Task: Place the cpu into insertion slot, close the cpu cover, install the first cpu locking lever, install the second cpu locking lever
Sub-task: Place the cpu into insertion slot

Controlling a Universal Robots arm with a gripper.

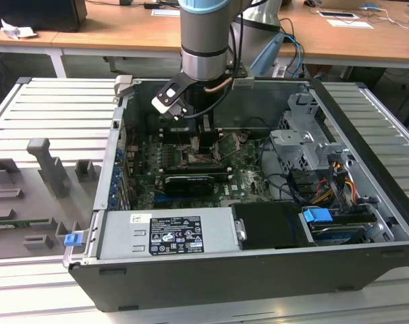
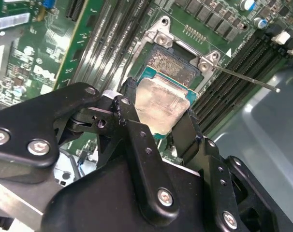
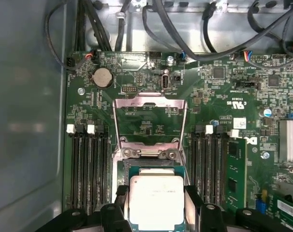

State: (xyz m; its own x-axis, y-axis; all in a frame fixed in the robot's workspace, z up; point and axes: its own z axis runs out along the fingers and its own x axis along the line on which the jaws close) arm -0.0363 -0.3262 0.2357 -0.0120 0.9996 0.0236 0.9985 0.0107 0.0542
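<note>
In both wrist views my gripper (image 2: 158,116) (image 3: 156,208) is shut on the cpu (image 2: 163,101) (image 3: 156,195), with a black finger (image 2: 129,99) on each of two opposite edges. The cpu is a square chip with a pale silver top and a green rim. It hangs level over the insertion slot (image 2: 173,63) (image 3: 149,154), whose dark pin field and silvery rim partly show beyond it. I cannot tell whether the cpu touches the slot. The cpu cover (image 3: 150,104), a thin silvery frame, stands swung open past the slot. In the exterior view the gripper (image 1: 203,135) reaches down into the computer case over the motherboard.
Long black memory slots (image 3: 86,169) (image 3: 212,164) run along both sides of the insertion slot. A thin metal locking lever (image 2: 248,79) sticks out beside it. Cables (image 3: 185,29) hang across the case wall. A power supply (image 1: 167,236) and a drive cage (image 1: 306,148) fill the case's other corners.
</note>
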